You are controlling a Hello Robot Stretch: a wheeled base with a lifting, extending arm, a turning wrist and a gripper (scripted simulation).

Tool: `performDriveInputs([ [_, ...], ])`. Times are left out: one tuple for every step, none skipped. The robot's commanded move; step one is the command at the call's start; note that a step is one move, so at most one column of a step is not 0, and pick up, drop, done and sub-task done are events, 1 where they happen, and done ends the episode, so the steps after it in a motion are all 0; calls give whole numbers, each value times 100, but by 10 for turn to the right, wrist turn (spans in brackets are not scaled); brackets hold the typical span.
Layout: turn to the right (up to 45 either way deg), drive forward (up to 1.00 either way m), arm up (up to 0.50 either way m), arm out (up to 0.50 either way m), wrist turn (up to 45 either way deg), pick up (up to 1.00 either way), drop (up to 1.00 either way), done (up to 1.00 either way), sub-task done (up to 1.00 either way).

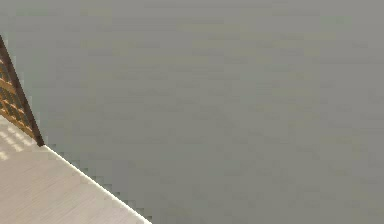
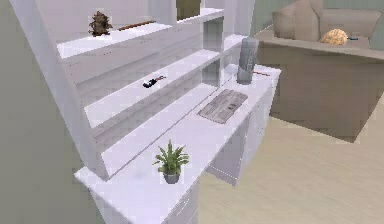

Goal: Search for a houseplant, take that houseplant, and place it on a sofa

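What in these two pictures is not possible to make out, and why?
Sofa, arm side view: cut off by the right edge.
Small dark thing on the shelf, arm side view: too small to name.
Room ahead, forward view: hidden behind the grey wall.

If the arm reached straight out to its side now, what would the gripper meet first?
Most likely the white desk, near the grey newspaper lying on it, with the shelves behind. The houseplant stands further toward the arm side view's left. The arm's height is unclear, so this is a guess.
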Motion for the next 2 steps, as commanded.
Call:
performDriveInputs([
  [0, 0, 50, 0, 0, 0, 0, 0, 0],
  [0, 0, 38, 0, 0, 0, 0, 0, 0],
])
